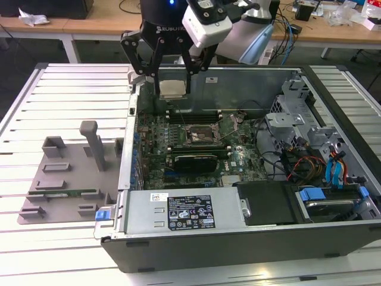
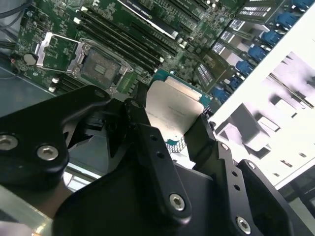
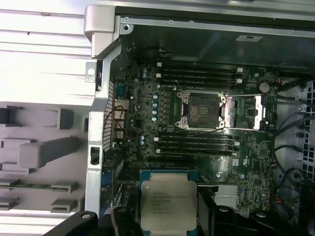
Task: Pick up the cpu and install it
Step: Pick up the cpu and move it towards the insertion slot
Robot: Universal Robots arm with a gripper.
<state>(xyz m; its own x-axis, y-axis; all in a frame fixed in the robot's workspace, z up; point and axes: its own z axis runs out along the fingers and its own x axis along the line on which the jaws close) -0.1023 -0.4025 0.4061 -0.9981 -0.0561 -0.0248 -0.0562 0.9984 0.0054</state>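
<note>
Exterior view: gripper (image 1: 172, 90) clenched on the cpu (image 1: 172, 88), hung over the open case (image 1: 178, 250).
Cpu place: about 11 o'clock from the socket (image 1: 202, 135), well apart from it and clear of the board (image 1: 241, 159).
Cpu look: flat square chip with a dull silvery plate, clipped corners and faint print; a thin green rim shows around it in the first wrist view (image 3: 169, 204).
Facing: plate up, away from the board; square, so no long axis.
Grip: black fingers (image 2: 147, 142) press two opposite edges.
Socket: black square frame, its metal bracket (image 3: 258, 110) folded out beside it.
Board: green, with long black slots (image 3: 197, 77).
Case: grey sheet metal, lying on its side.
Table (image 1: 36, 107): white slats.
Fixture (image 1: 65, 179): grey, moulded, at 9 o'clock from the case.
</note>
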